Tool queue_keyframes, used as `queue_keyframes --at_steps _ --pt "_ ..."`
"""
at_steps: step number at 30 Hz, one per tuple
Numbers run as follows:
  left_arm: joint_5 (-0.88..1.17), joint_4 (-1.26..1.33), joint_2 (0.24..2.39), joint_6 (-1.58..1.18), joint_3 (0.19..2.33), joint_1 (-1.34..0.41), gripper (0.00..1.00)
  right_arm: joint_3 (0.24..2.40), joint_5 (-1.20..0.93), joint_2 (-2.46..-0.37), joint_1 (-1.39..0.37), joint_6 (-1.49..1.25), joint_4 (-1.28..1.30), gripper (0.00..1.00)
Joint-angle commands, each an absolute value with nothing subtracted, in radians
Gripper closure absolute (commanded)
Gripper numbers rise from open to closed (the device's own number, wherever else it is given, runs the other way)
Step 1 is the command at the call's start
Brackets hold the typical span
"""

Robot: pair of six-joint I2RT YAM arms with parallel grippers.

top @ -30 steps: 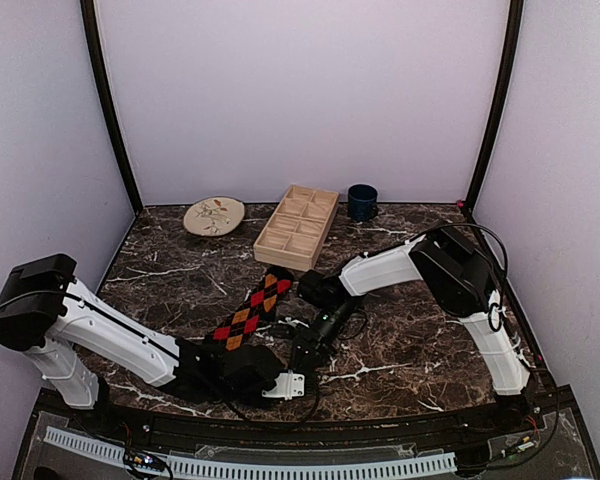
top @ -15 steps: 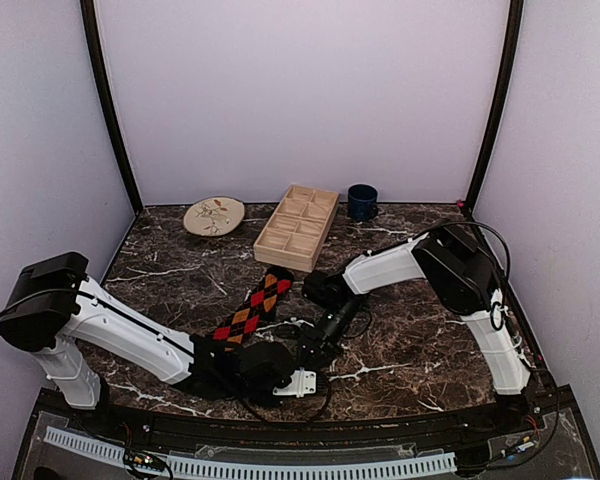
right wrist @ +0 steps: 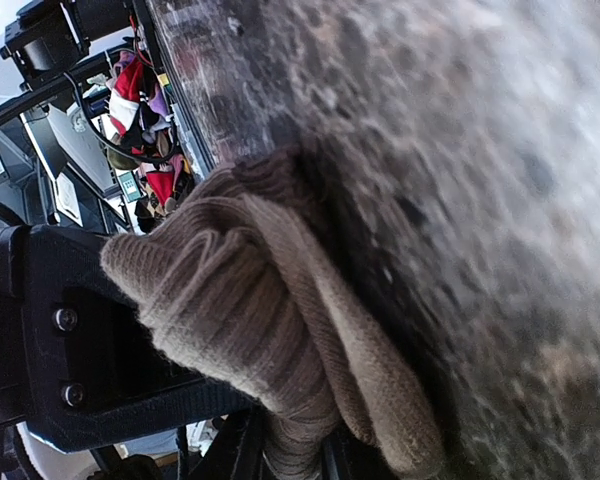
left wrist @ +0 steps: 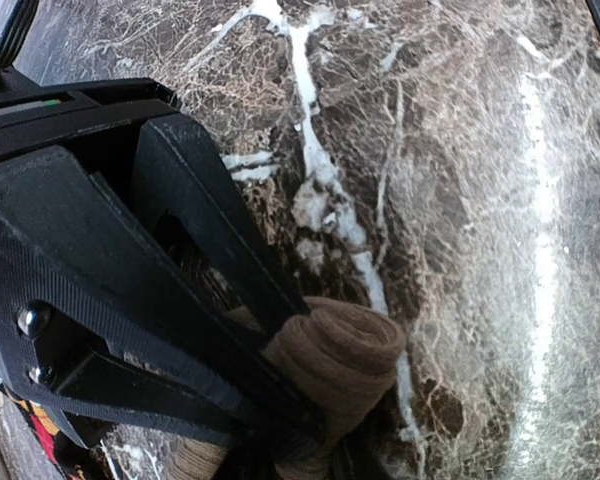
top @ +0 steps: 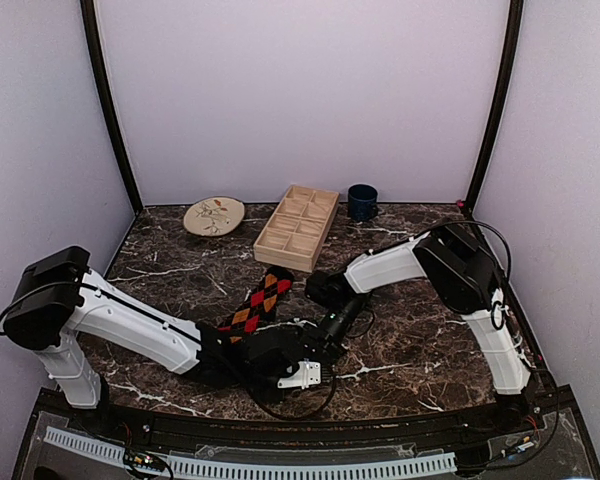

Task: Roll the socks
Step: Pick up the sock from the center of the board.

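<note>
Left claw [left wrist: 305, 365] pinches the rolled tan sock [left wrist: 345, 345], near-centre on the marble table [top: 410, 330]. Right claw [top: 330, 335] at the same roll; open or closed, cannot tell. Argyle sock [top: 258, 303] lies flat just beyond. Soft, light, springy; judged: grip across the coil.

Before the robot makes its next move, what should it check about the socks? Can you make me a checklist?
1. Tan sock rolled up: ok. The left wrist view shows a tight spiral.
2. Left hand holding the roll: ok. Its fingers close around it.
3. Right hand gripping the tan sock: cannot tell. The fabric sits right against it, but the grip is hidden.
4. End of the roll tucked in: cannot tell. The right wrist view shows loose folds.
5. Argyle sock rolled: not ok. It lies flat on the table, unrolled.
</note>
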State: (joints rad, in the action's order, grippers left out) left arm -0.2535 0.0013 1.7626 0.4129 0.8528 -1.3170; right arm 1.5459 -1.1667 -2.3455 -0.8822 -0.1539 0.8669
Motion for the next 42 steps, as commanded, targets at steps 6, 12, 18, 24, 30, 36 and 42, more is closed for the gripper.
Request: queue_keyframes --at_steps 6,12,18,24,30,36,42 --pt "0.129 -0.142 1.953 0.364 0.883 -1.297 0.81 1.520 -1.088 -2.344 -0.872 -0.161 0.802 0.72" --pt "0.188 -0.161 1.970 0.356 0.899 -1.274 0.83 1.507 -1.065 -2.329 -0.851 -0.155 0.804 0.47" --pt "0.219 -0.170 1.973 0.354 0.900 -1.268 0.85 1.491 -1.053 -2.314 -0.835 -0.164 0.788 0.00" --pt "0.238 -0.181 1.977 0.348 0.902 -1.264 0.86 1.457 -1.029 -2.279 -0.820 -0.196 0.746 0.00" --pt "0.243 -0.198 1.979 0.340 0.909 -1.254 0.86 1.398 -0.988 -2.251 -0.803 -0.236 0.700 0.00" --pt "0.255 -0.213 1.958 0.319 0.908 -1.239 0.87 1.358 -0.884 -2.232 -0.788 -0.252 0.703 0.00" --pt "0.270 -0.238 1.937 0.305 0.917 -1.220 0.87 1.356 -0.692 -2.224 -0.782 -0.268 0.719 0.00"
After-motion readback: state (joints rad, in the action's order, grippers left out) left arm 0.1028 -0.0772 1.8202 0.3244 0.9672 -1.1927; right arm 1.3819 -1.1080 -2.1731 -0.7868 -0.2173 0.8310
